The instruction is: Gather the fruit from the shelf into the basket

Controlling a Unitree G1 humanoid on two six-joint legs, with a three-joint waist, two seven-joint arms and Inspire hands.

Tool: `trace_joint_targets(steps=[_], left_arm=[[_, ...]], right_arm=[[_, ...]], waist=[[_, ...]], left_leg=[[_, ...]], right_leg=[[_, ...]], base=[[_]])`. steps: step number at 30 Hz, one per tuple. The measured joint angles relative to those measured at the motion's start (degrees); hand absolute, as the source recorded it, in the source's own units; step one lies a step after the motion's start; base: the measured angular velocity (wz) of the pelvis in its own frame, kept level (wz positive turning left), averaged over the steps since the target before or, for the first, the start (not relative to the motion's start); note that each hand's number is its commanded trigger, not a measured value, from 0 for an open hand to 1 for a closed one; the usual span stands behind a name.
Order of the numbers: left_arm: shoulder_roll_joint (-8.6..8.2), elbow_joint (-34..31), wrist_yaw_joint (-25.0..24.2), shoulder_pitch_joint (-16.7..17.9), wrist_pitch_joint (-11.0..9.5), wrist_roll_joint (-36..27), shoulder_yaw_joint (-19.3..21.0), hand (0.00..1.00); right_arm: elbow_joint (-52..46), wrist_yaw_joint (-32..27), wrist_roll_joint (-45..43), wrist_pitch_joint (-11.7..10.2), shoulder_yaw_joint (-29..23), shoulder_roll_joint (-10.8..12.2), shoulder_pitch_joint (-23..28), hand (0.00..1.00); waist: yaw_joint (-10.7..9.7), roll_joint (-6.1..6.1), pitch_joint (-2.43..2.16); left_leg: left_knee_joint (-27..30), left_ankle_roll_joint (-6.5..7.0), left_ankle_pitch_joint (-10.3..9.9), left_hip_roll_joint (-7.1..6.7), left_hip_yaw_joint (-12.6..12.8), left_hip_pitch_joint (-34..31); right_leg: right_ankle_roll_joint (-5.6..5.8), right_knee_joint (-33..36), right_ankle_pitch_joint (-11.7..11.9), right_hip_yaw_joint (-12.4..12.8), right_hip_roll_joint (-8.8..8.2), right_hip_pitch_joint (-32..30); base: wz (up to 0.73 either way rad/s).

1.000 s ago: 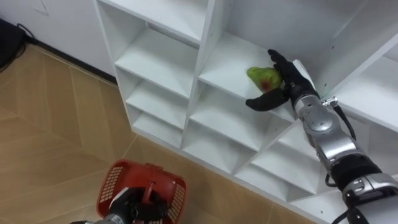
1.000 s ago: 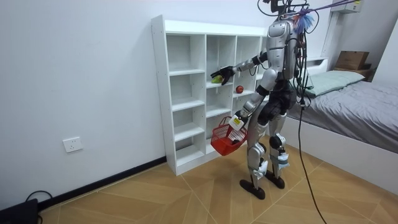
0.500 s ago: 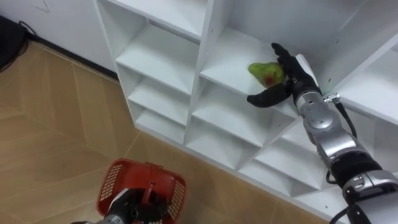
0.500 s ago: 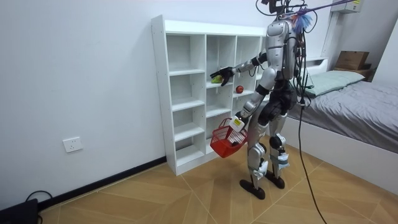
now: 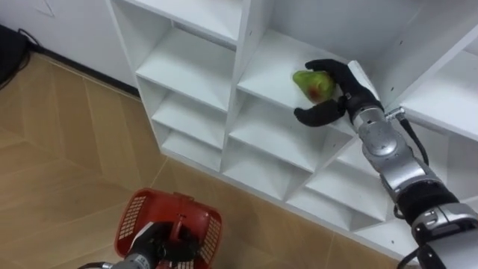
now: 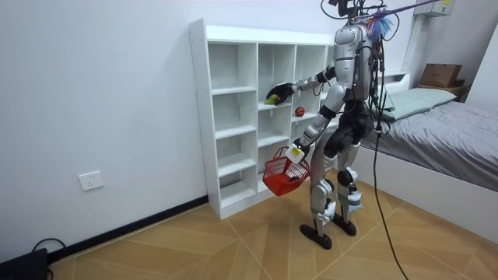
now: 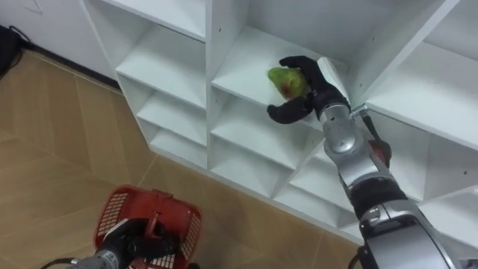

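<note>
A green fruit with a red patch (image 5: 310, 84) (image 7: 282, 80) lies at the front of a middle shelf of the white closet (image 5: 224, 90) (image 6: 233, 117). My right hand (image 5: 337, 88) (image 7: 312, 88) is closing on it, fingers curled over its top and thumb hooked below. Low at the left, my left hand (image 5: 166, 246) (image 7: 134, 245) grips the handle of a red mesh basket (image 5: 134, 220) (image 7: 112, 217) (image 6: 278, 174), which hangs over the wooden floor. A red fruit (image 6: 298, 111) (image 7: 384, 153) sits one compartment to the right and lower, partly behind my right forearm.
I stand close in front of the closet, whose other compartments look bare. A bed (image 6: 443, 128) lies behind me at the room view's right. Wooden floor (image 5: 52, 149) spreads to my left, with a dark object (image 5: 11, 48) by the wall.
My right hand's fingers, straight beside the green fruit before, have curled over its top. The fruit has stayed about where it was on the shelf. The basket hand holds as before.
</note>
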Motion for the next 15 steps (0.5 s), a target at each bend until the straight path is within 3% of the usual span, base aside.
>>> trace_joint_targets(steps=[9,15], left_arm=[[-0.14,0.0,0.2,-0.2,0.0,0.0,0.0,1.0],[-0.04,0.0,0.1,-0.4,0.0,0.0,0.0,1.0]], right_arm=[[3.2,-2.3,0.5,0.7,-2.1,-0.1,-2.2,1.0],[3.5,-2.0,0.3,1.6,-1.4,-0.1,-2.1,1.0]], waist=[[1.0,0.08,-0.06],[1.0,0.07,-0.04]], left_leg=[[-1.4,0.5,1.5,-0.75,0.0,0.1],[-1.5,0.51,1.5,-0.8,0.1,0.0]], right_leg=[[0.32,0.8,0.1,0.4,-0.9,-1.1],[0.37,0.8,0.2,0.6,-0.89,-1.2]], base=[[0.01],[0.0]])
